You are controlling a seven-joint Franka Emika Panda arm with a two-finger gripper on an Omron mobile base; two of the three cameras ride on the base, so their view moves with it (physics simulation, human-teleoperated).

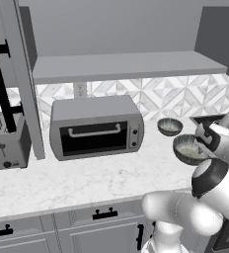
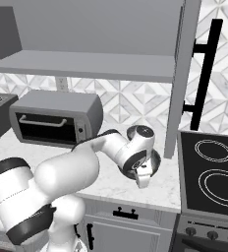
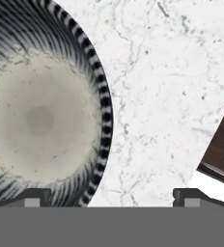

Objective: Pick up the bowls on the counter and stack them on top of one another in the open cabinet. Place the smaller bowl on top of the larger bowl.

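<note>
Spread wide and holding nothing, end effector (image 3: pixel 109 198) low over the white counter (image 1: pixel 87 180), looking down on the larger bowl (image 3: pixel 41 106) with its left finger tip over the bowl and the right one over bare counter. Sitting near the front right of the counter, right of the toaster oven (image 1: pixel 96 127), with the smaller bowl (image 1: pixel 170 126) just behind it, farther back. Up above, open cabinet (image 1: pixel 126 64) shelf bare.

The white arm's two-finger gripper (image 2: pixel 144 178) hangs low over the white marble-look counter (image 2: pixel 160 189); behind its wrist sits a silver toaster oven (image 2: pixel 54 118); above it, the grey cabinet shelf (image 2: pixel 86 65); beside it, a black glass cooktop (image 2: pixel 212 170).
</note>
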